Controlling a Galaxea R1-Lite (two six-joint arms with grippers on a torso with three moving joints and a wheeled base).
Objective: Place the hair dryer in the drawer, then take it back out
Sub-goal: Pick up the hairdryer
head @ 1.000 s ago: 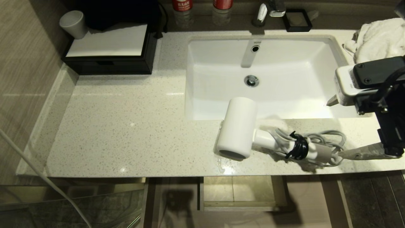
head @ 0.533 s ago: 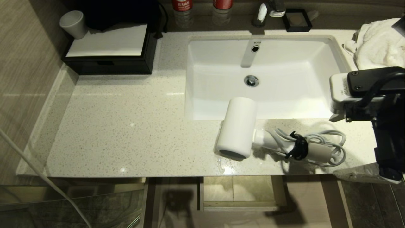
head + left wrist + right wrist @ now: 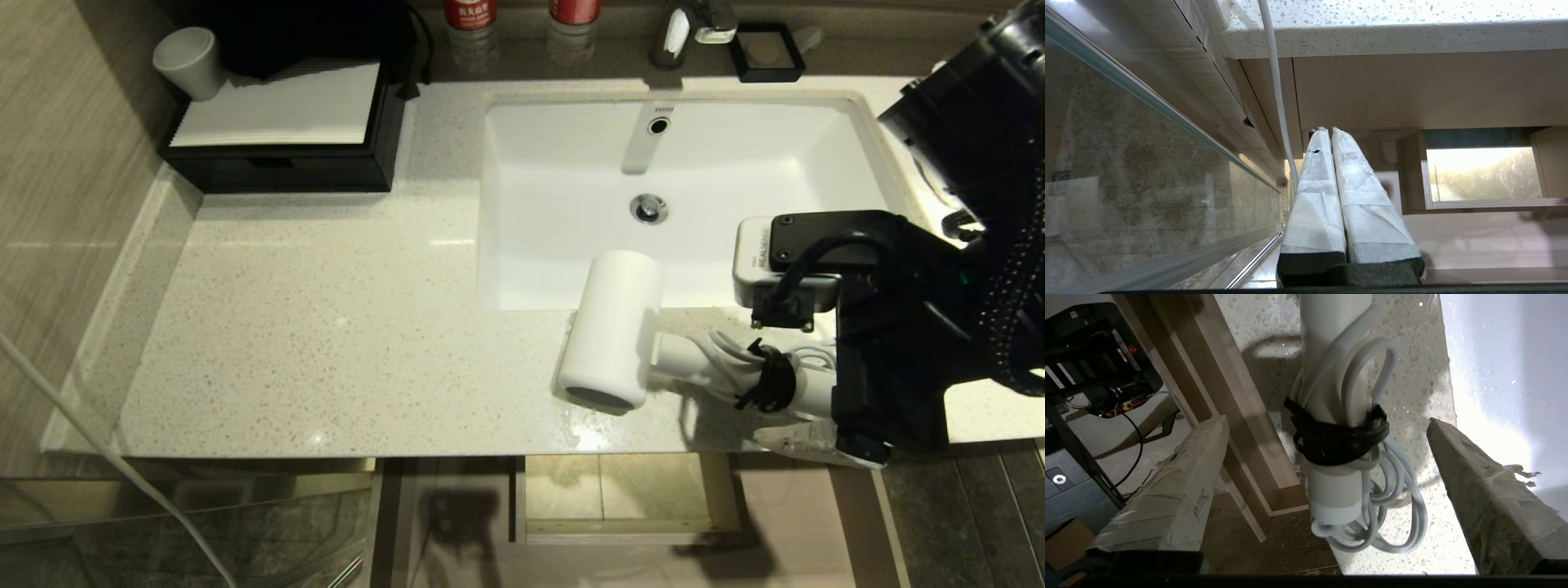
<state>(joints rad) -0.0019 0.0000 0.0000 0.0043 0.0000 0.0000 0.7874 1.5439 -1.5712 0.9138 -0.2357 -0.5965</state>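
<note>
The white hair dryer (image 3: 612, 327) lies on the speckled counter at its front edge. Its barrel points toward the counter's front edge, and the handle (image 3: 1333, 343) runs right with the grey cord (image 3: 1404, 506) held by a black band (image 3: 771, 380). My right gripper (image 3: 1327, 421) hangs open over the handle's end, one taped finger (image 3: 1180, 482) on each side and neither touching it. The drawer (image 3: 804, 514) stands pulled out under the counter, its boxed notch (image 3: 620, 498) showing. My left gripper (image 3: 1331, 130) is parked shut below the counter at the left.
The white sink (image 3: 816, 147) lies just behind the dryer. At the back left are a black box with a white top (image 3: 277, 122) and a grey cup (image 3: 189, 61). Bottles (image 3: 471, 24) and a small black tray (image 3: 766, 51) line the back. A white cable (image 3: 98, 441) crosses the left.
My right arm swung in from the right edge toward the dryer, and its open fingers now straddle the handle's end. It now covers the towel. The dryer has not moved.
</note>
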